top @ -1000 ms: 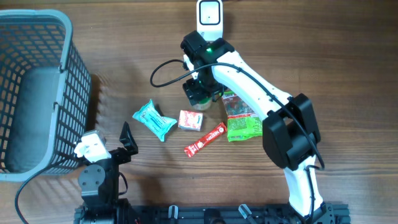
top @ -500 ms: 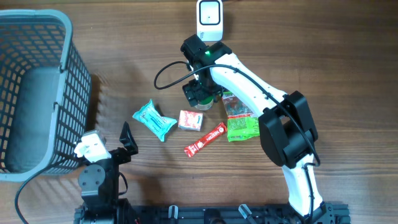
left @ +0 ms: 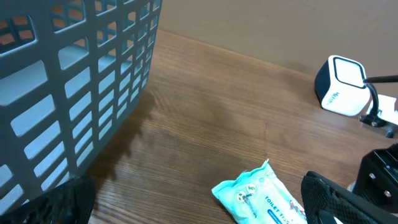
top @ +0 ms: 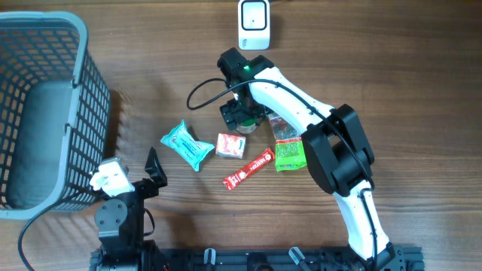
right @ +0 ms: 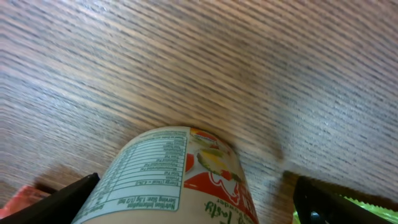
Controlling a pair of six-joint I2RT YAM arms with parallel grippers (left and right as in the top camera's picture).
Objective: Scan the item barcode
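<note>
Your right gripper [right: 193, 199] is standing wide apart, one finger on each side of the cup [right: 168, 180], clamping nothing. The cup is sitting right between those fingers on the table [right: 261, 56]. You are probably dealing with a light, thin-walled tub with a glossy printed wrap: round, slippery and easy to dent. Try closing gently across its middle and keeping the printed panel uncovered; no barcode is showing yet. The wood is lying flat and matte. Room is tight: a box [top: 230, 145] and a green packet [top: 290, 150] are lying just beside the hand, and the scanner [top: 254, 15] is waiting beyond it. Your left gripper [left: 199, 199] is also gaping, empty, well apart.
</note>
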